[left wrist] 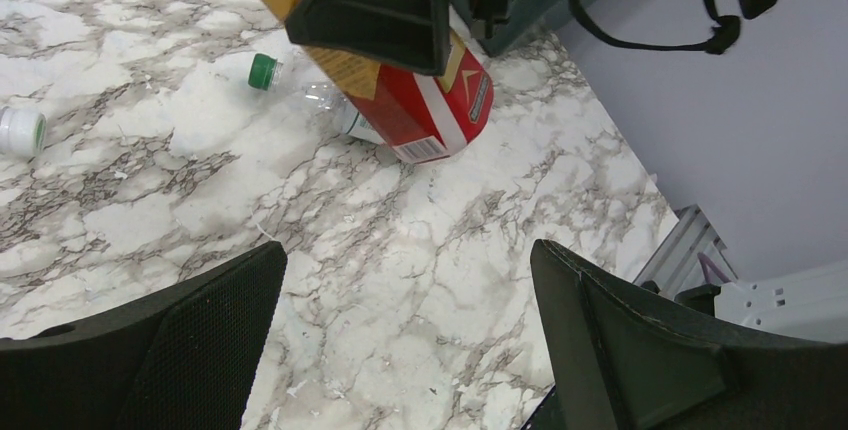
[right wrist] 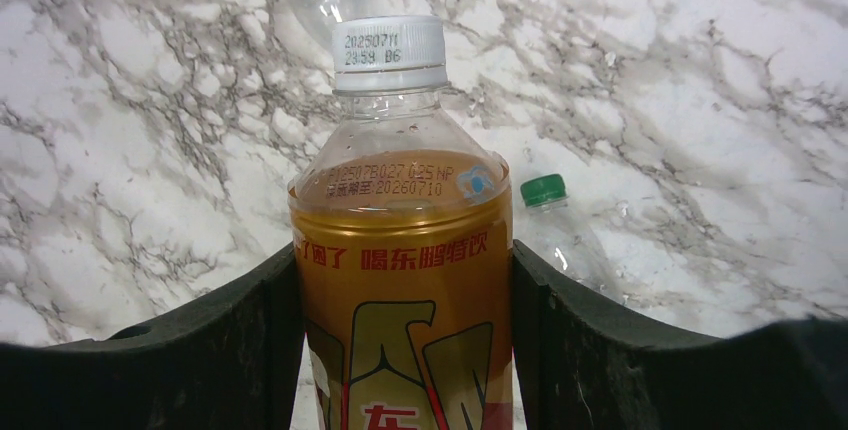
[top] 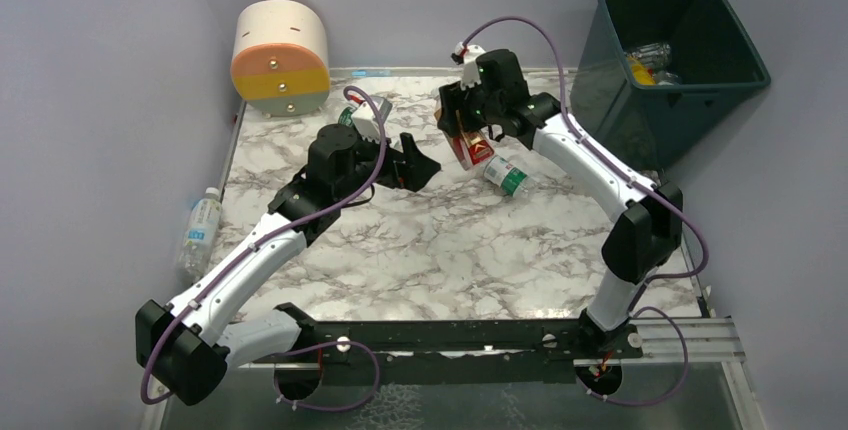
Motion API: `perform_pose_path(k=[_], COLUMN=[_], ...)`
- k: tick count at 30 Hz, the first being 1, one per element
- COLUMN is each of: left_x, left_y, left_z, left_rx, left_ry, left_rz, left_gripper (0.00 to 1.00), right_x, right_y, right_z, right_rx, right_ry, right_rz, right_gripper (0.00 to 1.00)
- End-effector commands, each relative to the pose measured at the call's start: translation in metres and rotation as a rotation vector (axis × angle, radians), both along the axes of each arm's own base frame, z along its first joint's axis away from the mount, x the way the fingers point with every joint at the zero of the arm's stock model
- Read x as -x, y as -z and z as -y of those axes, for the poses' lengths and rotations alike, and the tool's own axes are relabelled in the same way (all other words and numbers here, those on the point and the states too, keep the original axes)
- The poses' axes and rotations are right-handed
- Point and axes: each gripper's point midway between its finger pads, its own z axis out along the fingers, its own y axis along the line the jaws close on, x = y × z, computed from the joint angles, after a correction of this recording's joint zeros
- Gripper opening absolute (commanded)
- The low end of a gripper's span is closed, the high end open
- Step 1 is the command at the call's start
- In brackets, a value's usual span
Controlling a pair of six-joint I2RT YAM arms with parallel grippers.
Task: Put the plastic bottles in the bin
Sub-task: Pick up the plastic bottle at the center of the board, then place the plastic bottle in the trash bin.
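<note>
The right tool is pinched in around a bottle, with its black, textured fingers pressed flat on both sides of the label. The bottle is clear, smooth plastic with amber liquid up to the shoulder, a white ribbed cap and a glossy red-and-gold wrap. The cap is stamped "20250711", the neck shows "20260710", and the label reads "喝东鹏特饮". It hangs tilted at the far middle of the white, grey-veined marble tabletop. I can't tell if its base is touching.

Just beside it, a green-capped bottle lies on its side. It's clear and looks empty.

The left tool is spread wide with nothing in it, close to the held bottle but off it.

The bin is a dark teal tub with tapered walls and a flared rim, past the far right corner and well apart from the held bottle. A couple of clear bottles sit inside it. The round-topped cream, orange and yellow chest of drawers is at far left.
</note>
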Motion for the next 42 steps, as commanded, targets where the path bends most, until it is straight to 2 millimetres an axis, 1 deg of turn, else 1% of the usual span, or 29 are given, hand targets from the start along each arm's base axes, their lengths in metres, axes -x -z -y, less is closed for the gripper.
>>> perform_pose_path(k=[1, 9, 13, 18, 22, 26, 29, 32, 37, 42], left_x=[0.001, 0.003, 0.004, 0.004, 0.006, 0.007, 0.007, 0.007, 0.007, 0.006], left_y=[-0.006, -0.005, -0.005, -0.004, -0.006, -0.005, -0.005, -0.005, -0.005, -0.006], left_z=[-0.005, -0.006, -0.006, -0.006, -0.007, -0.009, -0.010, -0.010, -0.010, -0.010], left_rx=[0.013, 0.016, 0.017, 0.021, 0.022, 0.015, 0.013, 0.011, 0.006, 0.000], left_ry=[-0.018, -0.018, -0.018, -0.016, -0.017, -0.021, -0.023, -0.022, -0.021, -0.019], left_rz=[0.021, 0.017, 0.017, 0.013, 0.018, 0.017, 0.018, 0.020, 0.021, 0.023], left_gripper=[0.99, 0.99, 0.99, 0.99, 0.99, 0.99, 0.99, 0.99, 0.99, 0.99], right_x=[-0.004, -0.012, -0.018, -0.021, -0.030, -0.039, -0.051, -0.063, -0.081, -0.098], right_y=[-0.061, -0.125, -0.164, -0.215, -0.240, -0.255, -0.264, -0.270, -0.277, -0.284], right_z=[0.005, 0.021, 0.029, 0.033, 0.038, 0.043, 0.060, 0.083, 0.137, 0.199], right_rx=[-0.046, -0.076, -0.078, -0.116, -0.089, -0.023, 0.056, 0.080, 0.077, 0.082], right_ry=[0.029, 0.081, 0.109, 0.127, 0.149, 0.168, 0.229, 0.273, 0.379, 0.505], right_rz=[0.159, 0.369, 0.483, 0.635, 0.728, 0.810, 0.873, 0.891, 0.891, 0.889], right_gripper=[0.56, 0.56, 0.56, 0.56, 0.57, 0.58, 0.60, 0.61, 0.61, 0.61])
